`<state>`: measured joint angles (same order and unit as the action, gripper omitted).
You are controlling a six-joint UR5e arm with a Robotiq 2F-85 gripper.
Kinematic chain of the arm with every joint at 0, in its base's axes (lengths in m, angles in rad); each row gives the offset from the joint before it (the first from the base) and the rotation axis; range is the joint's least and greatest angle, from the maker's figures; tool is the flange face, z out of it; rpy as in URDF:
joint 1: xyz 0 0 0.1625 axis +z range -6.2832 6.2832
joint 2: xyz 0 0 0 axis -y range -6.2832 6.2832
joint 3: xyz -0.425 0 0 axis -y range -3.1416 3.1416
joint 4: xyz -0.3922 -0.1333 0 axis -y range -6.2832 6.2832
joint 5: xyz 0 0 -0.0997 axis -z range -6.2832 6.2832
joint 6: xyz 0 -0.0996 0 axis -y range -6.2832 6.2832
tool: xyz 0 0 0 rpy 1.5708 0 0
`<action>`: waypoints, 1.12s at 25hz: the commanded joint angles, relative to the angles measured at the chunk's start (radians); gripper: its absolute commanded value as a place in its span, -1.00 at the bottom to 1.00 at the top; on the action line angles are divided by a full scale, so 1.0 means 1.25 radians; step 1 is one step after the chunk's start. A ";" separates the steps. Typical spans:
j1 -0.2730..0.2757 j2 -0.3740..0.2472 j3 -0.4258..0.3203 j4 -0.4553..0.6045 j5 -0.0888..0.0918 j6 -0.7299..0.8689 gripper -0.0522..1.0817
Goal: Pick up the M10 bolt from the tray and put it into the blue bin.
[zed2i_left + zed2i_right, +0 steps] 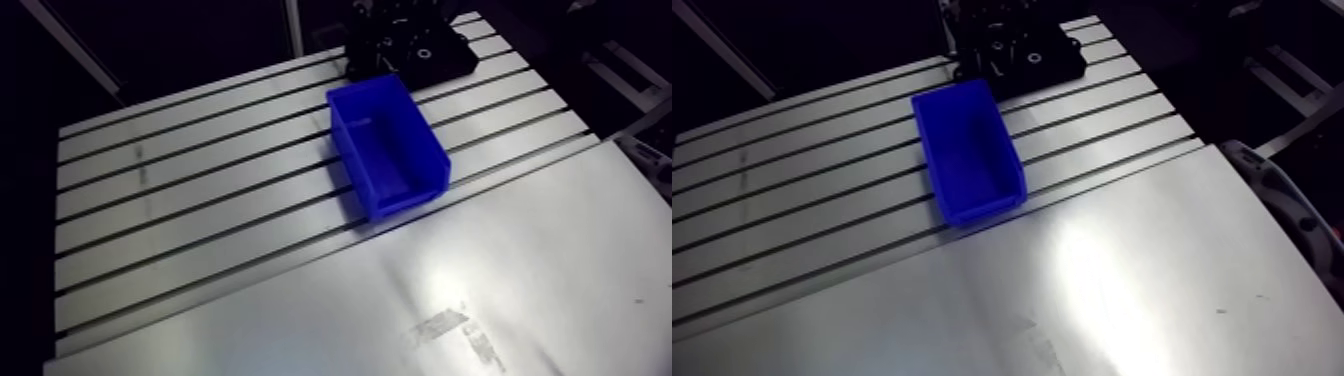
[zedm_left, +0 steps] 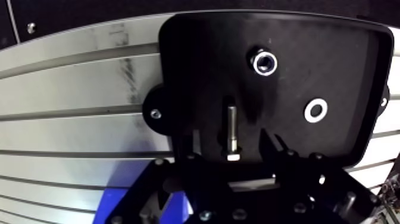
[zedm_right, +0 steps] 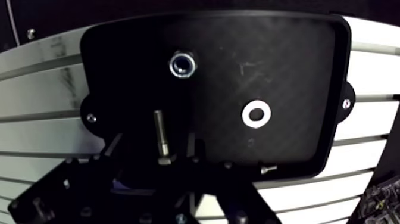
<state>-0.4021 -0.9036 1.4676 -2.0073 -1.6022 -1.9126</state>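
On black tray (image 2: 333, 71): bolt (image 2: 232, 128), nut (image 2: 265, 62), washer (image 2: 315, 110); fingers (image 2: 274, 149) spread, straddling bolt; blue bin (image 1: 388, 145) nearby.

**Entry: arm, single, with two-finger gripper.**

- Gripper (image 2: 232, 144): black body with visible screw heads. It is held low over one long edge of the tray (image 2: 333, 71) and faces down onto it.
- Fingers (image 2: 271, 146): two, dark, spread well apart with a clear gap between them. The tips are level with one another and reach in over the tray's floor from that long edge. Whether they touch the tray's floor cannot be told.
- Wrist (image 1: 400, 35): in the arm view it stands directly above the tray, pointing downward. It is dark against the dark tray, so its outline is hard to separate and no finger detail can be read there.
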 commanded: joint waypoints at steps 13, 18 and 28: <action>-0.001 0.002 0.006 0.000 0.000 0.002 -0.02; -0.001 0.003 0.006 -0.001 0.000 0.002 0.06; -0.001 0.003 0.012 -0.021 0.000 -0.020 0.17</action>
<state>-0.4035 -0.8996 1.4804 -2.0301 -1.6018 -1.9283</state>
